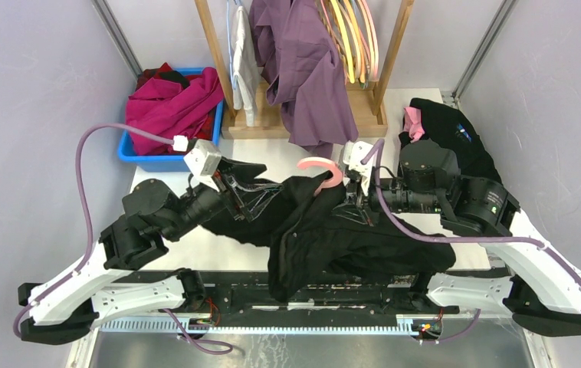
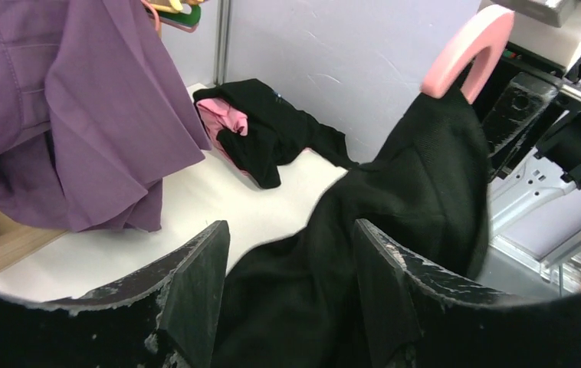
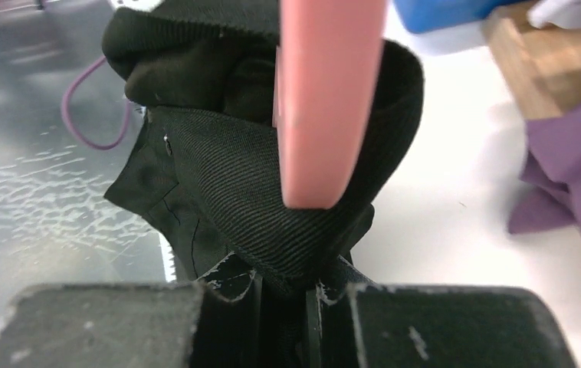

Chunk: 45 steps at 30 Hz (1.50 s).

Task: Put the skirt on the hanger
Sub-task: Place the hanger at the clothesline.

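Black ribbed skirt (image 1: pixel 333 238) held up above white table (image 1: pixel 264 153), draped over pink plastic hanger (image 1: pixel 320 165), pinched in right end effector (image 3: pixel 283 295) clamped tight, left end effector (image 2: pixel 291 253) spread wide around loose fabric.

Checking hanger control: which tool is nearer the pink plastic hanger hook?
Right. Right tool clamps the black fabric skirt just beside the pink plastic hook; left tool sits farther off.
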Each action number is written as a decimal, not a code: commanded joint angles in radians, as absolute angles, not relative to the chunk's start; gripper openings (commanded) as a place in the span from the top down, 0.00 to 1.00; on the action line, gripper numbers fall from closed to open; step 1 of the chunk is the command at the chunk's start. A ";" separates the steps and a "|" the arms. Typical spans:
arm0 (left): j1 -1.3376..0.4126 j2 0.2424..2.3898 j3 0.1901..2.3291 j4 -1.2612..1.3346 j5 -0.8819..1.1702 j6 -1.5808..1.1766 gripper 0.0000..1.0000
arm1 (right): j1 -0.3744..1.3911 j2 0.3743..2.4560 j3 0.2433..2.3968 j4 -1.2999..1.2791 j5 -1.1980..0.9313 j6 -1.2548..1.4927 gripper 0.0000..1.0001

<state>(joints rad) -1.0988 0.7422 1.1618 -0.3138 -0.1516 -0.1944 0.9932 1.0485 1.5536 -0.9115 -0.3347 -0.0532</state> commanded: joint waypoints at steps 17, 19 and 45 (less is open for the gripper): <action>-1.094 0.729 1.259 -0.374 -0.295 -0.217 0.08 | 0.969 1.101 1.787 -1.200 0.420 -0.040 0.99; -1.094 0.734 1.267 -0.379 -0.295 -0.213 0.08 | 0.955 1.086 1.783 -1.216 0.440 -0.020 0.99; -1.094 0.797 1.254 -0.386 -0.268 -0.240 0.07 | 0.920 1.065 1.935 -1.529 0.787 0.308 0.99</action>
<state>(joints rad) -1.0988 0.7979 1.2369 -0.3965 -0.2604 -0.1978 0.9264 1.0828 1.8618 -1.5299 0.6342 0.2436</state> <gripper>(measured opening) 0.922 0.168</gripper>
